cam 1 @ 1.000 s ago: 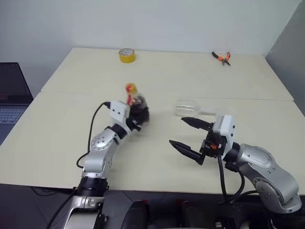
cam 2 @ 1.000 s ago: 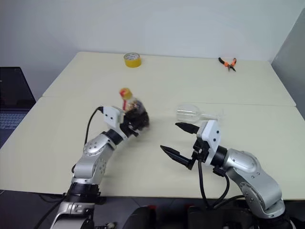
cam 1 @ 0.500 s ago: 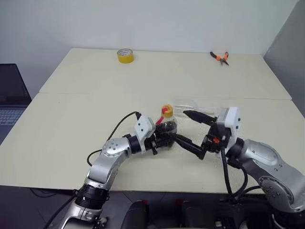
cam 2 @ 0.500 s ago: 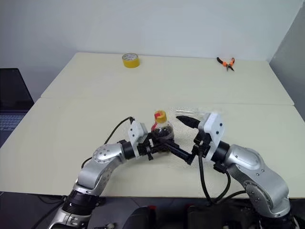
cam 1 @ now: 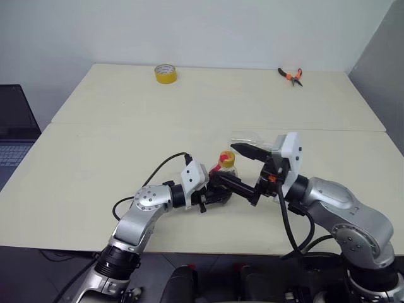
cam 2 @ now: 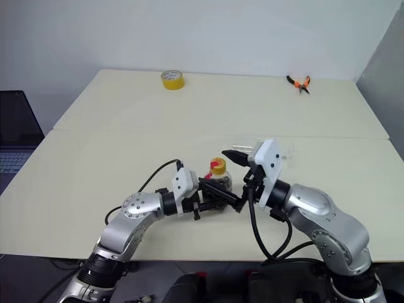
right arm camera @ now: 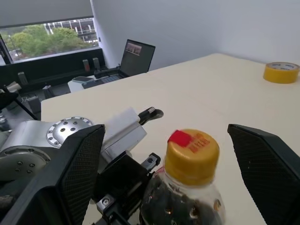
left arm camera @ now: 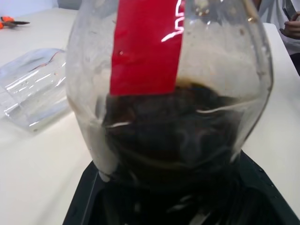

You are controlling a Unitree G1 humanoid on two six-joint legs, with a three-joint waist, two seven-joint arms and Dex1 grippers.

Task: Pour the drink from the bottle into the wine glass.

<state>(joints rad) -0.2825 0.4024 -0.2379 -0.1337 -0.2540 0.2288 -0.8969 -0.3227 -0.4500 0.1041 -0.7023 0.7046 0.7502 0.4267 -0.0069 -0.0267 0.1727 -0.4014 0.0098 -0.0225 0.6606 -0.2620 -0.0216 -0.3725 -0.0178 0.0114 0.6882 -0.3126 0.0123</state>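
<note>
Right wrist view showed my right gripper (right arm camera: 185, 154) with its two fingers spread wide, one on each side of the yellow cap (right arm camera: 191, 152) and touching neither. My left gripper (cam 1: 214, 189) pinched the bottle (cam 1: 224, 170) around its round body and held it upright over the table (cam 1: 95, 158), just in front of me.

By my reckoning the pour had not begun. The cap was on, so my next job was to close on it and twist it off. After that the whole pour was left.

The drink (left arm camera: 173, 131) was all in the bottle, a dark pool filling roughly the lower half below the red label (left arm camera: 147, 44). The wine glass (cam 1: 247, 138) lay on its side on the table just behind my right gripper, clear and empty as far as I could see. I judged it would need standing upright before anything could go into it.
</note>
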